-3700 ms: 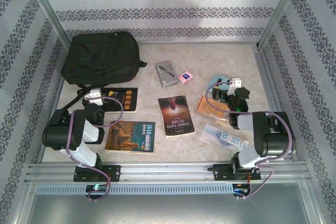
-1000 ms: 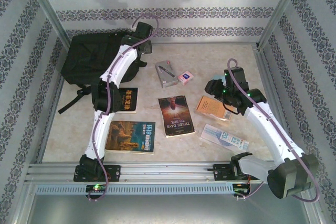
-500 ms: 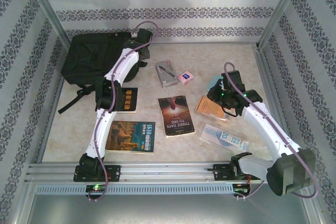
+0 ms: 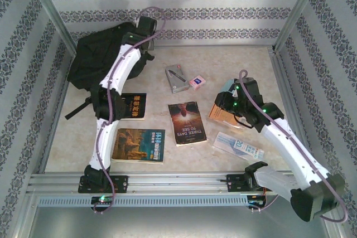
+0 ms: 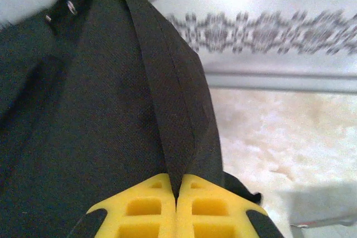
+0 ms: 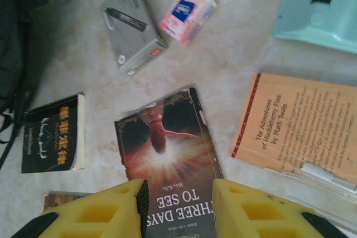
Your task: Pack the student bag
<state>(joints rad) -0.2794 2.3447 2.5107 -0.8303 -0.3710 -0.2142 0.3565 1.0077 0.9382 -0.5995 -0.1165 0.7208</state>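
**Student bag.** The student bag sits on the table in the far left corner, close to the back wall.

**Left arm.** The arm reaches to the bag's far right edge. The left fingers are pressed together on a ridge of the bag's black fabric, which runs straight up from between them (no gap shows between the yellow pads).

**Right arm.** The right fingers stand apart with nothing between them. They hang above an orange paperback, which lies flat on the table. The book titled "Three Days to See" lies just beside that book. A grey box and a small pink pack lie farther back.
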